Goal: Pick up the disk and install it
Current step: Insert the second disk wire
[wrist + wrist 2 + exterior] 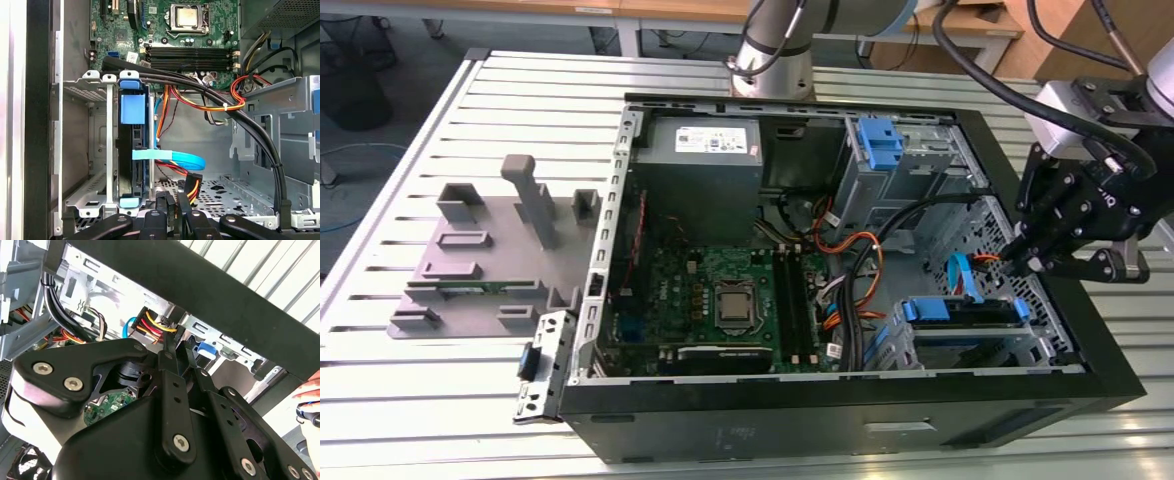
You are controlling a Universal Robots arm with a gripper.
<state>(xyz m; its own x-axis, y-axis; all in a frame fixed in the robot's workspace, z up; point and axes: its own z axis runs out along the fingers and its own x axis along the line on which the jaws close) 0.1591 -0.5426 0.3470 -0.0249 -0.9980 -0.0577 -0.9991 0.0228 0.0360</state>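
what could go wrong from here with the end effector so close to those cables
1. The end effector hangs at the case's edge beside the orange and yellow cables; moving in could snag or unplug one.
2. The blue cable loops right beside the disk in its drive cage; a push there might pinch it.
3. A hand sits near the case, within the arm's possible sweep.

case (854,425): lying open on the table (400,400)
stand (487,250): sitting just beside the case, on the exterior view's left
disk (961,312): sitting in the cage by the case's near corner
gripper (1034,262): hanging over the case's edge, on the exterior view's right
motherboard (165,30): lying in the case, beyond the cage
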